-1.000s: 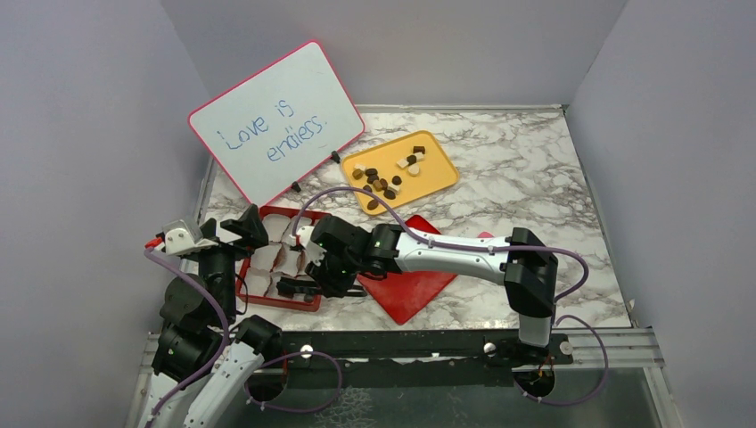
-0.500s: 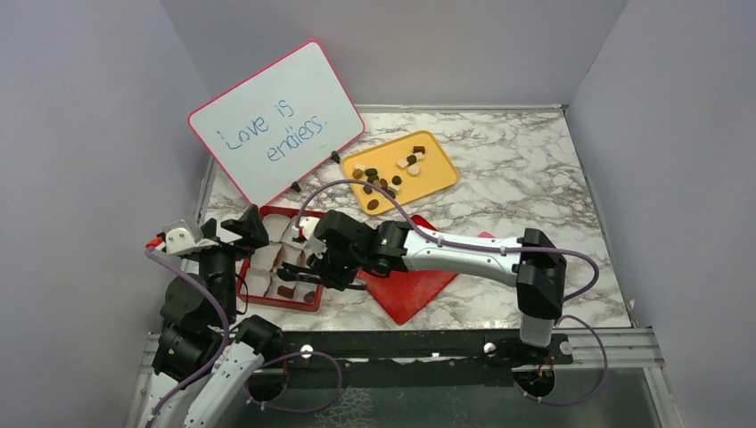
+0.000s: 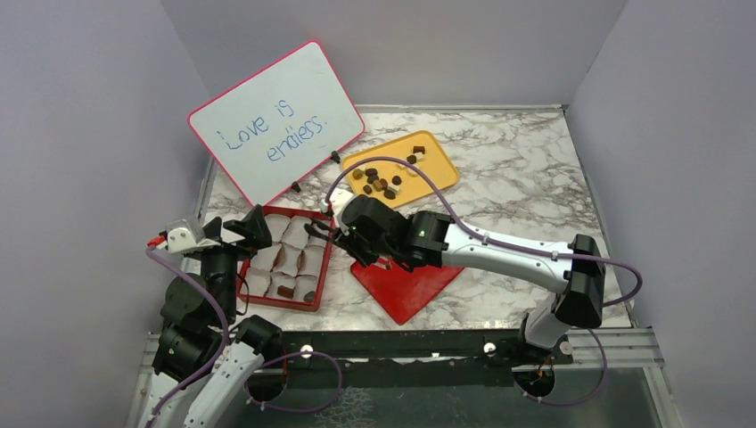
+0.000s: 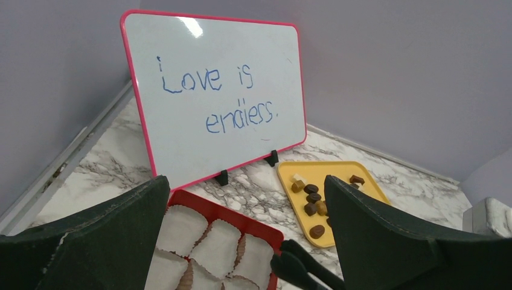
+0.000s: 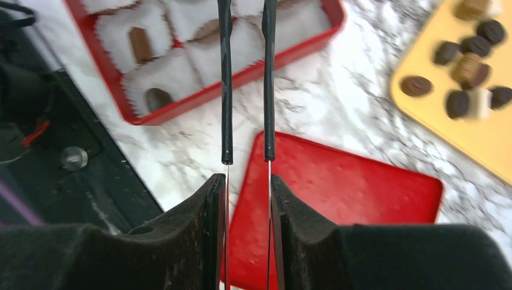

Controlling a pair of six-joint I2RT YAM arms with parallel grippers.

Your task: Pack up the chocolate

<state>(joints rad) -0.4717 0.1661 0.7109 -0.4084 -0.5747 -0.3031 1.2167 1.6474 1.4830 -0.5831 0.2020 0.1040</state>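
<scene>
Transfer step, judged midway: the right pincer (image 5: 247,184), pinching slim black tweezers (image 5: 225,90), hangs by the red cup-lined box (image 3: 323,259) holding two pieces, the left pincer (image 3: 236,230) spread wide, and next calls for reaching the small brown chocolate pieces (image 3: 382,185) on the yellow plastic tray (image 3: 441,174).

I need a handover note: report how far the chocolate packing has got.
Done: two chocolates sit in paper cups in the near row of the red box. In hand: the right end effector grips tongs beside the red lid, no piece visible in them. Left: about fifteen loose chocolates on the yellow tray, most cups empty, lid off.
</scene>
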